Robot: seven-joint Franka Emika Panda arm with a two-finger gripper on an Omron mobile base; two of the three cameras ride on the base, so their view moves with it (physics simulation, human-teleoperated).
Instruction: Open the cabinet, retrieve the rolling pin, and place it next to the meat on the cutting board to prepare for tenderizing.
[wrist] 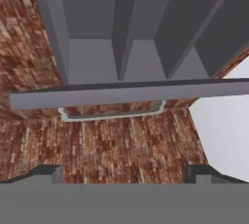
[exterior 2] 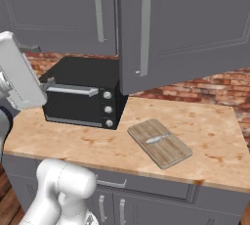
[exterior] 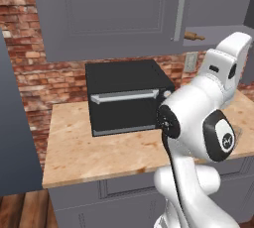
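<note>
One rolling pin (exterior: 194, 36), one cutting board (exterior 2: 159, 143)

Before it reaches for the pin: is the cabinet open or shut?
Open: one cabinet door swings out over the counter, and the rolling pin shows inside.
</note>
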